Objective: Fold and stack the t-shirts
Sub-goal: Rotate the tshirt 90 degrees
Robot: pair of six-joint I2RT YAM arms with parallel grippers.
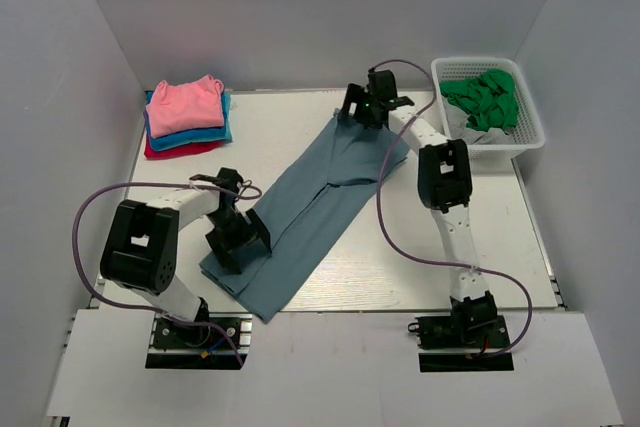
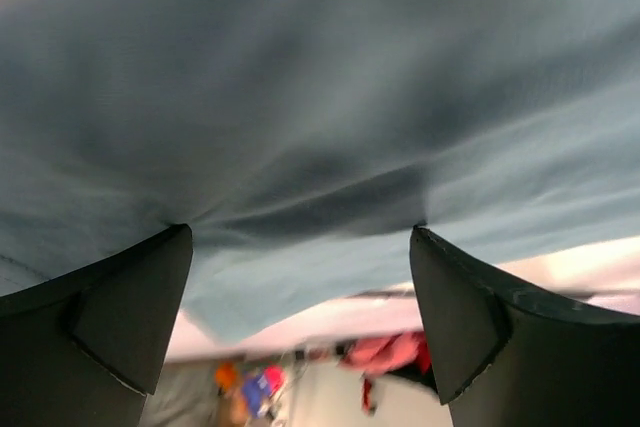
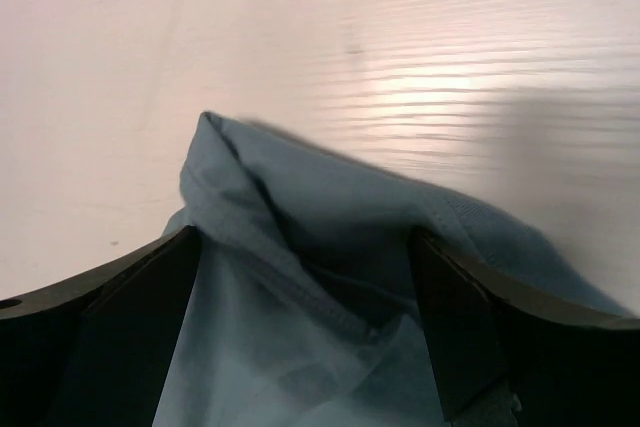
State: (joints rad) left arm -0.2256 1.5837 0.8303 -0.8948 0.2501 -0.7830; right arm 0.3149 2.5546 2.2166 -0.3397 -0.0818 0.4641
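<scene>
A large slate-blue t-shirt (image 1: pixel 310 207) lies folded into a long strip, running diagonally across the table. My left gripper (image 1: pixel 240 237) is over its near left end, open; in the left wrist view the cloth (image 2: pixel 300 97) fills the space beyond the spread fingers (image 2: pixel 130 307). My right gripper (image 1: pixel 358 112) stands open at the strip's far end, with a bunched hem of the shirt (image 3: pixel 300 277) between its fingers (image 3: pixel 140 337). Folded t-shirts are stacked at the back left: pink (image 1: pixel 185 102) on bright blue (image 1: pixel 205 132) on red (image 1: pixel 165 147).
A white mesh basket (image 1: pixel 525 137) at the back right holds green cloth (image 1: pixel 485 97) and some pale cloth. The white table (image 1: pixel 500 237) ends at grey walls on both sides and at the back. The arms' cables loop over the table's near part.
</scene>
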